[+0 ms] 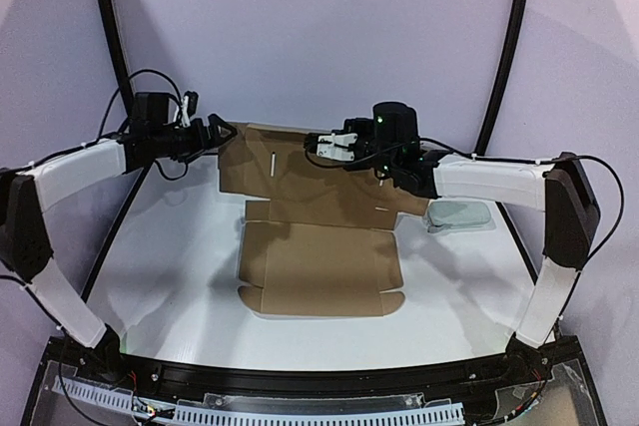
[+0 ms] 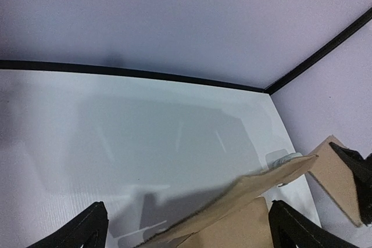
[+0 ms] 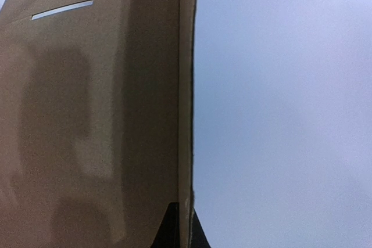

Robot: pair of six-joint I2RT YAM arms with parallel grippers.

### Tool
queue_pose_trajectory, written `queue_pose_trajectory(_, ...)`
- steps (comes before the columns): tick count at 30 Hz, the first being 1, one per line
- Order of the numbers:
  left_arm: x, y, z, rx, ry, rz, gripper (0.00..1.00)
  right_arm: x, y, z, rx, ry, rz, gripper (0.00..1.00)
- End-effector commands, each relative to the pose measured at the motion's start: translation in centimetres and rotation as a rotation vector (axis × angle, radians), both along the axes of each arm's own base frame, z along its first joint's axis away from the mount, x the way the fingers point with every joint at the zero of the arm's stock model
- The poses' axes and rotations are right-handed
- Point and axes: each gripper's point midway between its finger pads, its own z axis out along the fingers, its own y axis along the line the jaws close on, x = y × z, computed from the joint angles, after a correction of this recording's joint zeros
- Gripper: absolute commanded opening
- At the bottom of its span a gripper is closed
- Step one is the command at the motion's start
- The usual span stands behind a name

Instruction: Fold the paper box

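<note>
The paper box (image 1: 319, 266) is a brown die-cut sheet. Its front half lies flat on the white table and its rear panel (image 1: 300, 175) stands lifted. My right gripper (image 1: 318, 145) is shut on the top edge of that raised panel. In the right wrist view its fingertips (image 3: 174, 232) pinch the cardboard edge (image 3: 185, 114). My left gripper (image 1: 226, 136) is open at the panel's upper left corner. In the left wrist view the gripper (image 2: 192, 230) is wide open, and the cardboard edge (image 2: 256, 184) runs between its fingers without being clamped.
A pale green-grey oblong case (image 1: 459, 214) lies on the table right of the box, under my right forearm. It peeks out behind the cardboard in the left wrist view (image 2: 283, 158). A black frame (image 1: 511, 37) rims the table at the back and sides.
</note>
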Motion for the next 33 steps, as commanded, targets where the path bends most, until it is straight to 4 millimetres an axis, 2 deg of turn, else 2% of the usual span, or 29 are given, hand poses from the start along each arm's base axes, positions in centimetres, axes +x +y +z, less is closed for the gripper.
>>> queue_pose_trajectory(1, -3.5, 0.5, 3.5, -0.043, -0.012, -0.011, 0.99, 0.2, 0.1, -0.7, 0.031, -0.039, -0.044, 0.0)
queue_pose_trajectory(6, -6.6, 0.5, 6.8, -0.077, -0.055, -0.026, 0.99, -0.1, 0.0, -2.6, 0.004, -0.023, -0.058, 0.0)
queue_pose_trajectory(9, -8.3, -0.6, 8.4, -0.101, -0.065, -0.075, 0.99, -0.4, 0.1, -3.1, -0.006, -0.027, -0.057, 0.0)
queue_pose_trajectory(14, -9.9, -6.3, 9.3, -0.117, -0.07, -0.228, 0.99, -0.6, 0.5, -3.5, -0.021, -0.027, -0.05, 0.0)
queue_pose_trajectory(20, -7.3, -9.4, 7.2, -0.111, -0.001, -0.252, 0.99, -1.3, 1.6, -3.7, -0.03, -0.041, -0.024, 0.0)
queue_pose_trajectory(25, -6.0, -10.2, 4.8, -0.092, 0.059, -0.248, 0.99, -1.3, 1.9, -3.7, -0.026, -0.048, -0.029, 0.0)
queue_pose_trajectory(30, -6.6, -11.0, 2.9, -0.124, 0.122, -0.29, 0.99, -1.1, 1.8, -3.5, -0.007, -0.043, -0.055, 0.0)
queue_pose_trajectory(33, -7.3, -11.4, 2.5, -0.153, 0.128, -0.308, 0.99, -0.9, 1.7, -3.6, 0.0, -0.041, -0.074, 0.0)
